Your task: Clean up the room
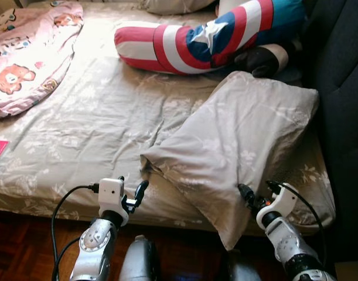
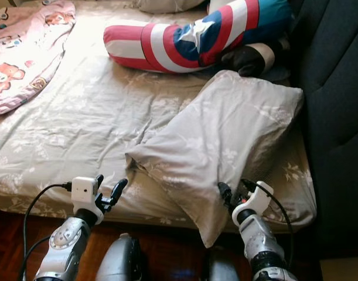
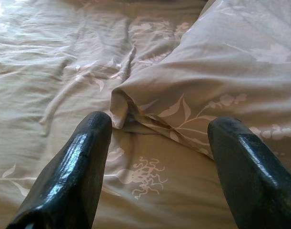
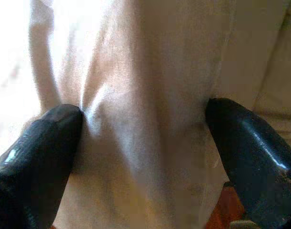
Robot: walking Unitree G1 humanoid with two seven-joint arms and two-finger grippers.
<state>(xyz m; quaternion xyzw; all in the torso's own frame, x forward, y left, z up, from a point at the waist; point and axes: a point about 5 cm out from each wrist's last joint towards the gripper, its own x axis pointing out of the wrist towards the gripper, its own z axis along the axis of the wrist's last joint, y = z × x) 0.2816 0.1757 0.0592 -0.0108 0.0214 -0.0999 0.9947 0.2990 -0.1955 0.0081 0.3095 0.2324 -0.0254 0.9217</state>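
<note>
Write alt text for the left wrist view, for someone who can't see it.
Two open black fingers of the left gripper point at the near corner of a beige floral pillow. The pillow lies on a rumpled bedsheet of the same print, and the fingers are not touching it.

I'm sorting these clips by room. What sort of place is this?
Most likely a bedroom: a bed under a floral sheet, a grey pillow lying on it, a star-and-stripes bolster, and a pink bear-print blanket.
</note>
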